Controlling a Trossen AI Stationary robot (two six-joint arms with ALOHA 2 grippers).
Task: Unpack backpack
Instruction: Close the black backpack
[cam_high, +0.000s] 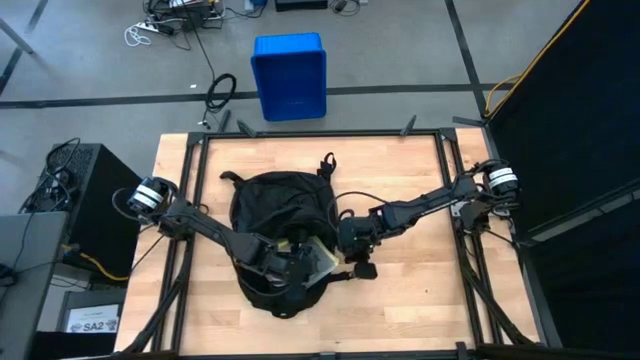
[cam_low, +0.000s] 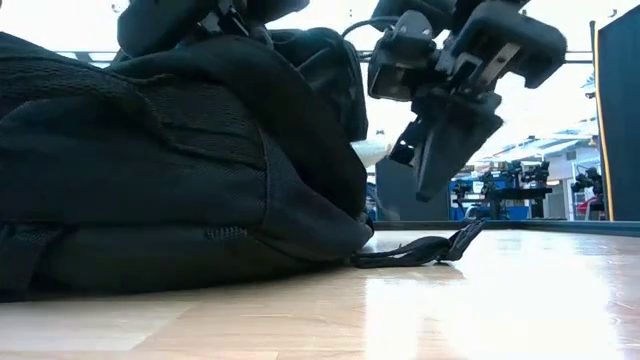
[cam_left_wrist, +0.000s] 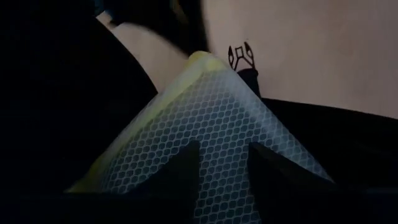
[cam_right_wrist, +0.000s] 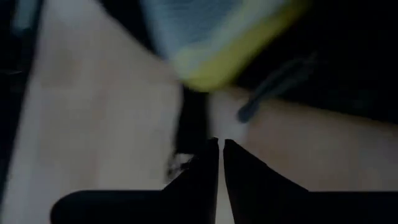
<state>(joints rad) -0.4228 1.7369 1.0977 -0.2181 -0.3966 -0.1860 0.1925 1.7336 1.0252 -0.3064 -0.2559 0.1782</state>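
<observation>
Backpack (cam_high: 268, 205) lay on the wooden table (cam_high: 420, 300), roughly mid-table, its open end toward the near edge. In the low view its black bulk (cam_low: 180, 160) filled the left half of the frame, with a loose strap (cam_low: 420, 250) trailing flat on the wood beside it.

Left gripper (cam_high: 292, 258) sat at the backpack's opening. Its wrist view showed both dark fingers (cam_left_wrist: 180, 180) closed on a flat item with a honeycomb-patterned reflective face and a yellow edge (cam_left_wrist: 217, 118): clamped on that pouch-like item, which rose forward from between the fingers. In the high view the same pale item (cam_high: 320, 258) lay just beyond the left gripper's tips, toward the right arm. What the item was could not be told.

Right gripper (cam_high: 358, 262) hung just outside the backpack's side, close to the pale item but apart from it. Fingers (cam_right_wrist: 208, 168) were together, only a hairline gap between them, nothing held. Ahead of its tips: bare table, then the yellow edge of the item (cam_right_wrist: 230, 56), blurred. In the low view the right gripper (cam_low: 440, 165) pointed down, clear of the table surface.
</observation>
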